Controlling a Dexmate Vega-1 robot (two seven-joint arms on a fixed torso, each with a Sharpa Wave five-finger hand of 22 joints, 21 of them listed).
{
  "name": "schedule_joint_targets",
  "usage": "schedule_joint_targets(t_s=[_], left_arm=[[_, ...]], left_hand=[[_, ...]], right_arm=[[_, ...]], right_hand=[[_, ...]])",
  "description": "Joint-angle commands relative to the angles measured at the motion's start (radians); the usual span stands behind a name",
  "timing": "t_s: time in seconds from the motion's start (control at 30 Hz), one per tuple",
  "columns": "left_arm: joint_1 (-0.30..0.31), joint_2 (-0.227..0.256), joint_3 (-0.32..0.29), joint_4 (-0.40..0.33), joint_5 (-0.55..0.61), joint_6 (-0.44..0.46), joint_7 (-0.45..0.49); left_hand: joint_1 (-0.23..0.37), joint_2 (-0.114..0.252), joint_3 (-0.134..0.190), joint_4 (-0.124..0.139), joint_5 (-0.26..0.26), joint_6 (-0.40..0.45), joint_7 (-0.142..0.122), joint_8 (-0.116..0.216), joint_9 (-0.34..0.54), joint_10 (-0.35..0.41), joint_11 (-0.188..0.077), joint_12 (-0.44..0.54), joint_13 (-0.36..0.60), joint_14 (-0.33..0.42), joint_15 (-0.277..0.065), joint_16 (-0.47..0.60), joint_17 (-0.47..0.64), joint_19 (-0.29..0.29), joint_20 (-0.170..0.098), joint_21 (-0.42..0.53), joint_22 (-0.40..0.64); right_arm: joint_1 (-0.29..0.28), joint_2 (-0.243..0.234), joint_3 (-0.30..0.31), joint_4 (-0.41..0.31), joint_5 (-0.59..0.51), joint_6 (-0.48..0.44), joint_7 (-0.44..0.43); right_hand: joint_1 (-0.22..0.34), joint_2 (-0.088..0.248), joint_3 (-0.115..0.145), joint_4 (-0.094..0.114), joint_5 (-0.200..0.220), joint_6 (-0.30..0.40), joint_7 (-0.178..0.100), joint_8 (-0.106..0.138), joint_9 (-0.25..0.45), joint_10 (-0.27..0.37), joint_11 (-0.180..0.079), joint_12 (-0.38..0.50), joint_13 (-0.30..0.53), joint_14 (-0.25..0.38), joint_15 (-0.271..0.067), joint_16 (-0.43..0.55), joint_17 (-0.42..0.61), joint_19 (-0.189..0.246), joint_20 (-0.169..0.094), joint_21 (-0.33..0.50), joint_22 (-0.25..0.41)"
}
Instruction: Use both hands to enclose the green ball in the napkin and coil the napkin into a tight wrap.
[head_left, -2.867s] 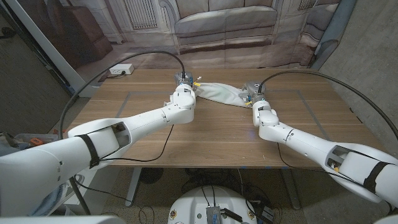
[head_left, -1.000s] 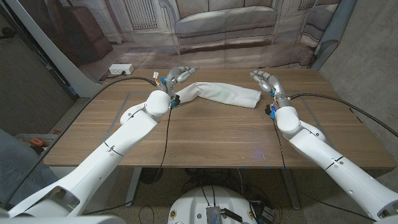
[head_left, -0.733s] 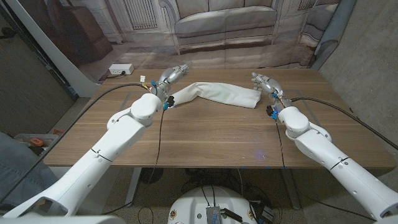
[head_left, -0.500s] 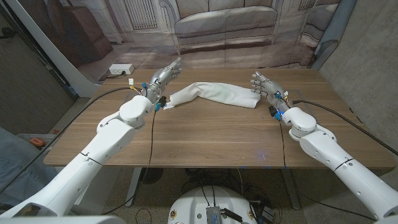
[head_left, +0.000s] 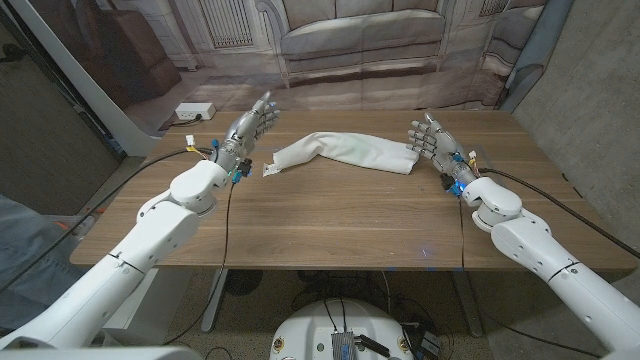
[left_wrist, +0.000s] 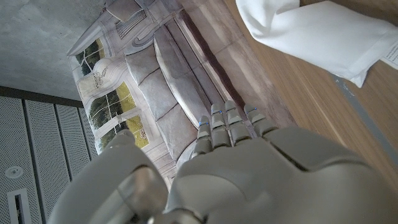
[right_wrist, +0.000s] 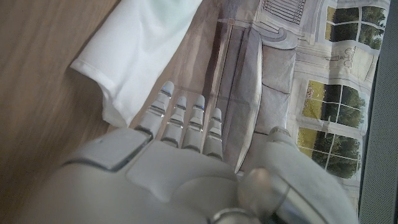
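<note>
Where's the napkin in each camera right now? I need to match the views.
Head view: napkin lies rolled at the table's far middle, between the left hand and right hand.
Left wrist view: napkin, beyond the fingers.
Right wrist view: napkin, just beyond the fingertips.
Shared landmark: the sofa backdrop.

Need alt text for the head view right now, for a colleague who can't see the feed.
A white rolled napkin lies across the far middle of the wooden table. The left hand and right hand are raised at either end of it, fingers spread, holding nothing.
</note>
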Motion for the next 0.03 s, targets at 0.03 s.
schedule_joint_targets(t_s=[0.03], left_arm=[[0.026,0.039,-0.003,0.037,-0.062,-0.06,-0.038]], left_hand=[[-0.004,-0.004,-0.006,0.001,0.008,0.003,0.012,0.011,0.0,0.0,0.001,0.003,0.001,-0.005,0.0,0.009,0.0,-0.002,-0.017,-0.001,0.001]], right_arm=[[-0.038,-0.032,0.012,-0.09,0.03,-0.046,-0.069]], right_hand=[[-0.009,-0.003,-0.002,0.0,-0.001,0.003,0.003,0.006,0.003,0.005,0.005,0.007,0.003,0.005,0.0,0.004,0.004,-0.008,0.0,-0.002,0.004]])
